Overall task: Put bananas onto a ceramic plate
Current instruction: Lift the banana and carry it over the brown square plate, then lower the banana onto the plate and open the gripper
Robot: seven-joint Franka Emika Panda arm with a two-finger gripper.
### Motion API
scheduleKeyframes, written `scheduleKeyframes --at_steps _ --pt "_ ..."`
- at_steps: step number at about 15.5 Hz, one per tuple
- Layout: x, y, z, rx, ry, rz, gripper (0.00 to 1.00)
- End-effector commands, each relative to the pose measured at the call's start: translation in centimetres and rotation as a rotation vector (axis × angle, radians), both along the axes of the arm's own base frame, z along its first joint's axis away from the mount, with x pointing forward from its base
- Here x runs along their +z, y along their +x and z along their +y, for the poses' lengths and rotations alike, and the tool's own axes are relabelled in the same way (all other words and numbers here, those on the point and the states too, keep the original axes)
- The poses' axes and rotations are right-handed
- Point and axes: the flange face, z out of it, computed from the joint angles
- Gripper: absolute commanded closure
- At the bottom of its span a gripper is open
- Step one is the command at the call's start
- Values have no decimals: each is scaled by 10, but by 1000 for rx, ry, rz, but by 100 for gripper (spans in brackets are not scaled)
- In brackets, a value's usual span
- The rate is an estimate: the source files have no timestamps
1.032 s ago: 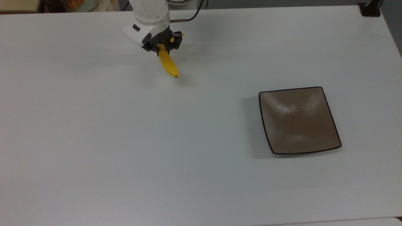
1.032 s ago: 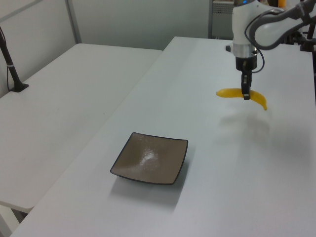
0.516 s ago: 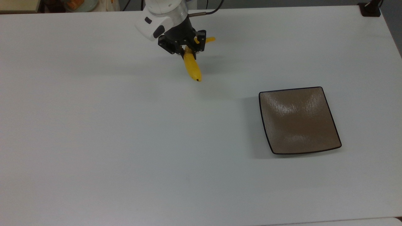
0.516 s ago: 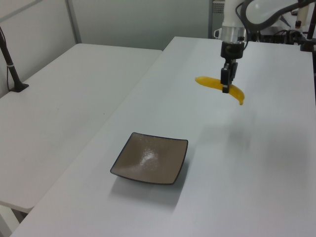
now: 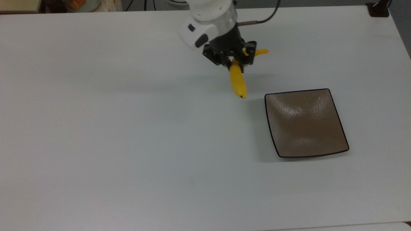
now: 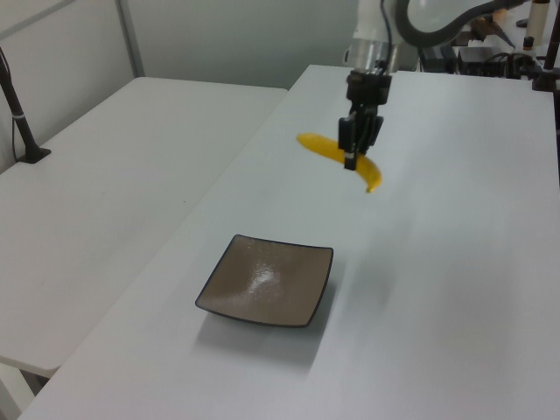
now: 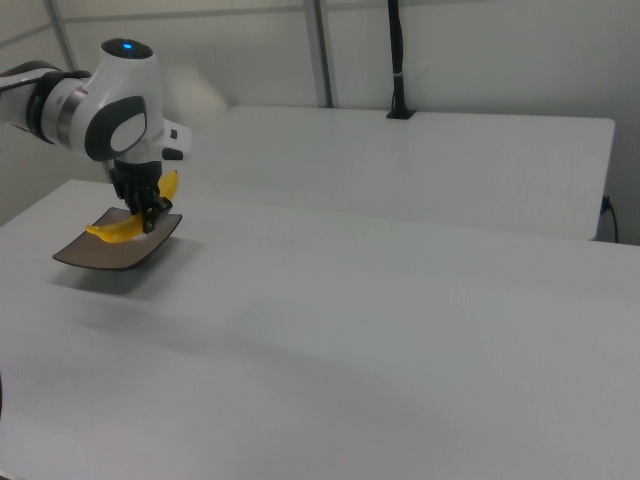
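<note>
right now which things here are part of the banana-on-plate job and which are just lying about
Part of the job:
- banana, held off the table in the gripper
- brown square plate, nothing on it yet

Just lying about:
- black post base at the table's far corner
- second white table beside the work table

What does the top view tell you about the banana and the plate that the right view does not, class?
The top view shows table between the banana and the ceramic plate: its dark tip sits just off the plate's left edge. The right view instead overlaps banana and plate, hiding that gap, and shows the arm's blue light. Both show the gripper shut on the banana's middle.
</note>
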Motion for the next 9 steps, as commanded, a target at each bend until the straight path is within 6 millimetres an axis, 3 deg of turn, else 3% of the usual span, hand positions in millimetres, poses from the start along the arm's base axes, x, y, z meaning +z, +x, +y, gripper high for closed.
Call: scheduleKeyframes --at_steps 1,2,4,6,7,8,9 --pt "-22 26 57 -67 44 -6 99" --pt "-29 29 70 -77 49 -22 98" --pt "-62 32 96 -77 49 -32 97" --pt "-82 31 123 -100 59 -64 86" --pt "-83 31 133 -100 54 -74 74" --pt "-86 32 139 -116 47 -70 52" --pt "-89 34 142 -122 36 -75 5"
